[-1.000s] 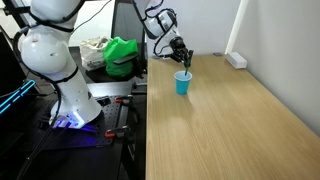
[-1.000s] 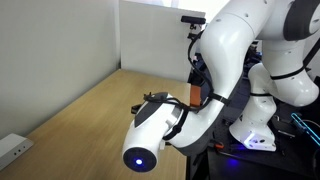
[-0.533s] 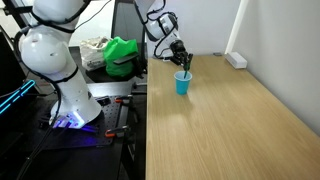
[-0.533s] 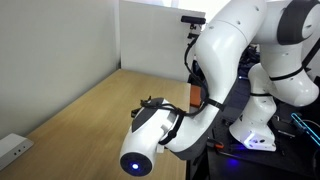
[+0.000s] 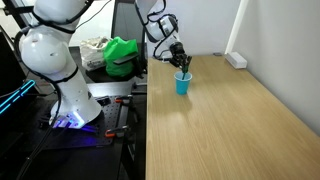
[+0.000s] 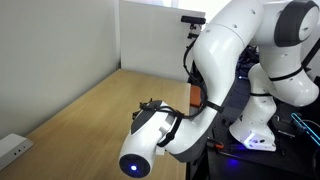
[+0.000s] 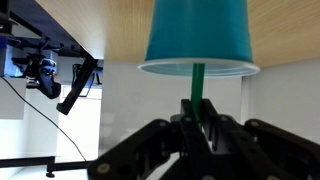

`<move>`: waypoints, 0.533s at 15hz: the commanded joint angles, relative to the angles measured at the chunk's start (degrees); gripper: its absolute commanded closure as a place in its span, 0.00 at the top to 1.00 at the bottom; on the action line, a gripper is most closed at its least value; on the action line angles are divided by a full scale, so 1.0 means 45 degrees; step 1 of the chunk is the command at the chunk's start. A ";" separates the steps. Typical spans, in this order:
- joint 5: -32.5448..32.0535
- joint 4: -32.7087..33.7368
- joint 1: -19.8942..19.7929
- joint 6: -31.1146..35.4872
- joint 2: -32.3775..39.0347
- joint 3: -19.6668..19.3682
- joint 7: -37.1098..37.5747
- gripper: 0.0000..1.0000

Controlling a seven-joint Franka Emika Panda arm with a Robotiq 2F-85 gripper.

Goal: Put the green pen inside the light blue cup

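The light blue cup (image 5: 182, 84) stands upright on the wooden table near its far edge. My gripper (image 5: 180, 59) hangs just above the cup and is shut on the green pen (image 7: 197, 85). In the wrist view, which stands upside down, the pen runs from my fingers (image 7: 197, 118) straight into the cup's mouth (image 7: 197, 38). The pen's tip is hidden inside the rim. In an exterior view (image 6: 160, 125) my own arm fills the frame and hides the cup and pen.
The wooden table (image 5: 230, 120) stretches towards the camera. A white power strip (image 5: 236, 60) lies at the far edge by the wall. A green bag (image 5: 122, 55) sits on a chair left of the table. The power strip (image 6: 12, 148) lies at the table corner.
The arm has shifted only slightly downward; the pen stays gripped above and into the cup mouth.
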 commanded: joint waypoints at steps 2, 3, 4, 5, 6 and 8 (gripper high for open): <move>0.0326 0.0520 0.0230 -0.0548 0.0222 -0.0182 -0.0241 0.08; 0.0332 0.0548 0.0233 -0.0549 0.0238 -0.0186 -0.0252 0.08; 0.0335 0.0580 0.0236 -0.0555 0.0246 -0.0192 -0.0256 0.10; 0.0326 0.0596 0.0245 -0.0564 0.0247 -0.0199 -0.0241 0.12; 0.0329 0.0621 0.0251 -0.0586 0.0246 -0.0203 -0.0243 0.15; 0.0321 0.0657 0.0251 -0.0602 0.0241 -0.0209 -0.0251 0.20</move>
